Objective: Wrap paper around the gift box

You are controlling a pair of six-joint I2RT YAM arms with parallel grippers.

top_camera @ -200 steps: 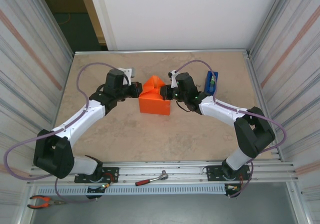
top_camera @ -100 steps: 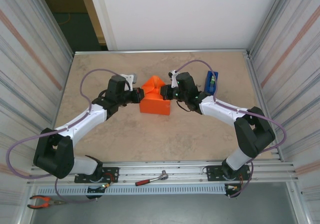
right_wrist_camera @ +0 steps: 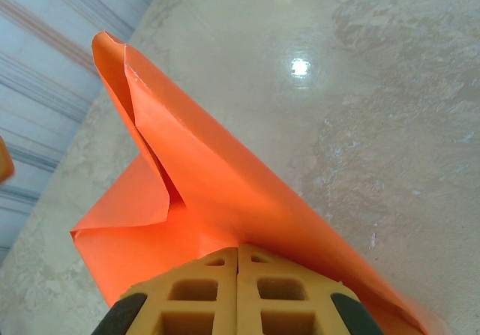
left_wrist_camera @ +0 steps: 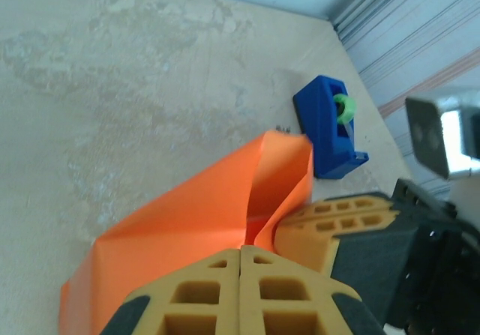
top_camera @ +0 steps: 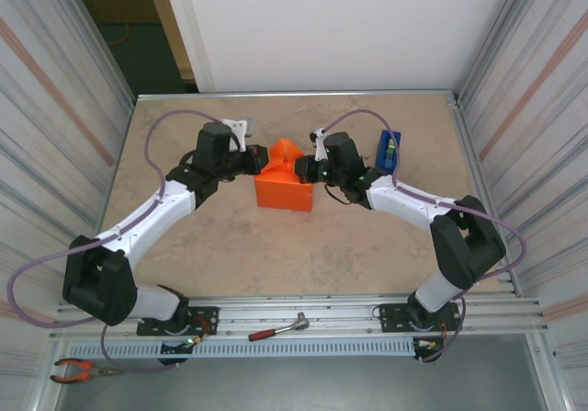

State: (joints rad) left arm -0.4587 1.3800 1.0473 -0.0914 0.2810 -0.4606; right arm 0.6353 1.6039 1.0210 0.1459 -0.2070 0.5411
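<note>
Tightly, both closed hands (top_camera: 260,165) (top_camera: 302,168) on paper (top_camera: 285,193)

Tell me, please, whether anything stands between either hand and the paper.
Nothing visible does: the left hand and right hand both meet the paper from opposite sides; the tape dispenser stands apart.

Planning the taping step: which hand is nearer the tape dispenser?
Right. The right hand holds the paper on the side toward the dispenser; left hand holds the far side.

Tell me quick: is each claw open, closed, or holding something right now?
Left claw: closed, pinching a fold of the paper.
Right claw: closed, pinching the paper too.
</note>
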